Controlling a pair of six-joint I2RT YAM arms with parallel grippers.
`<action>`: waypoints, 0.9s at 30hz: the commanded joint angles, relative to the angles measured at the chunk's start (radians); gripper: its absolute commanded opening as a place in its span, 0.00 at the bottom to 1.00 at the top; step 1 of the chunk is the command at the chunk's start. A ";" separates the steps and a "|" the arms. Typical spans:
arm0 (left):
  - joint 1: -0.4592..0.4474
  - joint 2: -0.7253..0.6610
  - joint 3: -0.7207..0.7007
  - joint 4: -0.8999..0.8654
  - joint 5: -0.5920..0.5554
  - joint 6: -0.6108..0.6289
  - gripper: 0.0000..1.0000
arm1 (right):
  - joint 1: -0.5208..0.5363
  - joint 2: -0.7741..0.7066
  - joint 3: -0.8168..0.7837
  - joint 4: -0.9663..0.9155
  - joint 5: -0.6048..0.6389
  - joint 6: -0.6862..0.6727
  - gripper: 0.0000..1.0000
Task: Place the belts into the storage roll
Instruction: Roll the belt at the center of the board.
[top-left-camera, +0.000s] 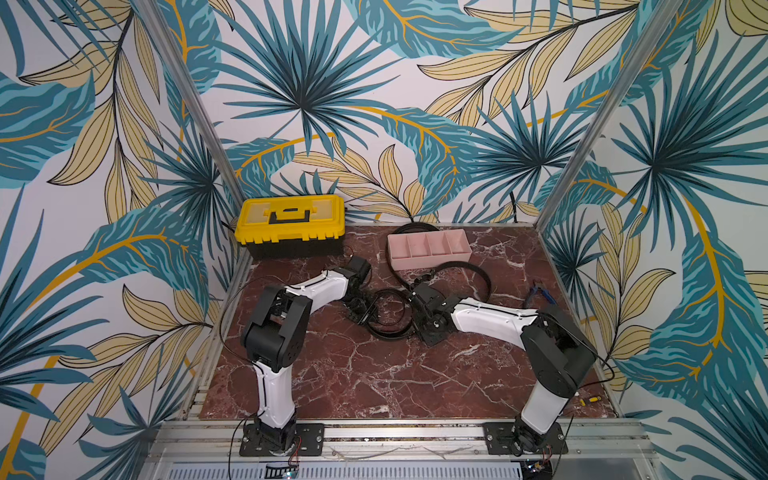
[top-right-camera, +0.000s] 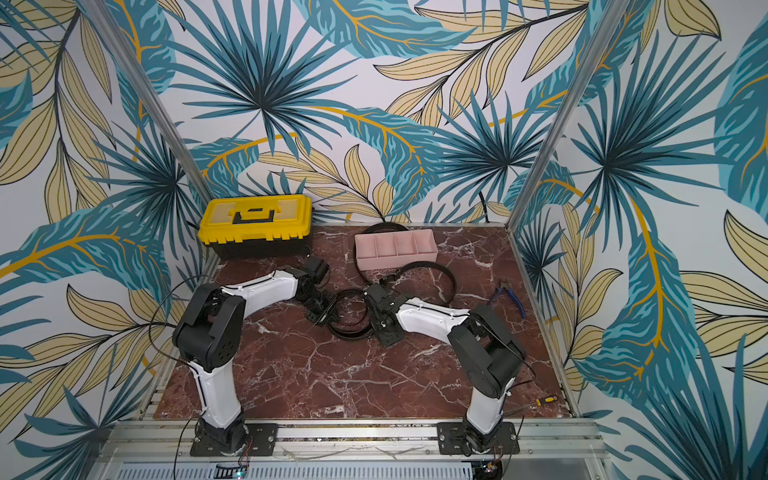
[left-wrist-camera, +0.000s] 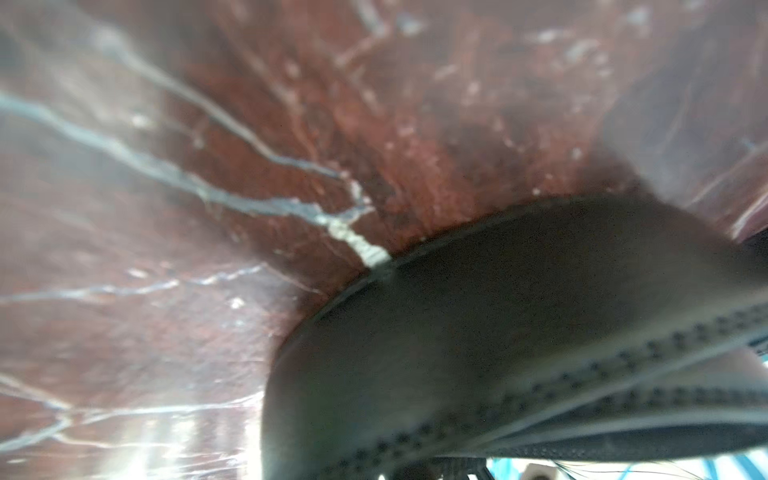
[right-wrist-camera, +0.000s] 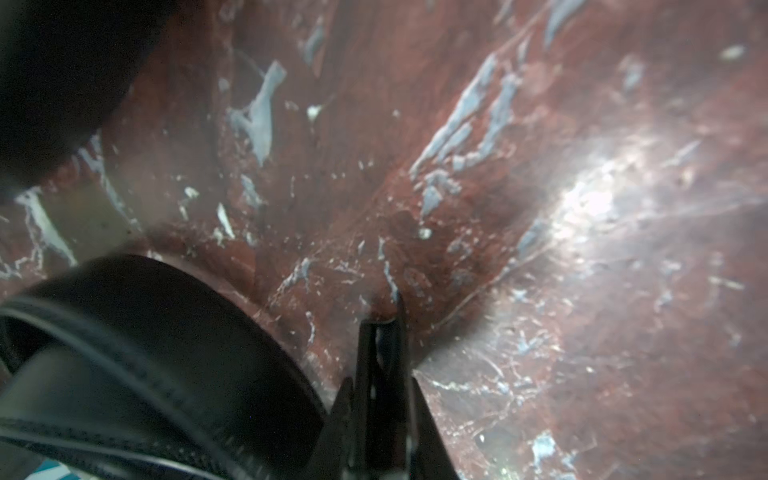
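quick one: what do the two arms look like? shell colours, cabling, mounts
Both look alike. The left arm and right arm have white link shells with black joint housings. The left gripper and right gripper are black. A thin black cable loops loosely beside each arm. Each arm stands on a black bolted base plate on an aluminium rail.

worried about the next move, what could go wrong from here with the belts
1. The coiled belt lies in loose loops; lifted by the left gripper at its edge, it may unwind.
2. The other belt curves around the pink tray; pulling it could drag the tray.
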 joint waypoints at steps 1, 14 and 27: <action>0.007 0.049 0.065 -0.130 -0.099 0.170 0.00 | -0.035 -0.018 0.029 -0.146 0.067 -0.126 0.06; -0.048 0.263 0.278 -0.532 -0.193 0.730 0.00 | -0.135 0.051 0.164 -0.271 0.074 -0.577 0.06; -0.122 0.339 0.587 -0.781 -0.439 0.830 0.00 | -0.136 0.129 0.357 -0.269 0.062 -0.905 0.06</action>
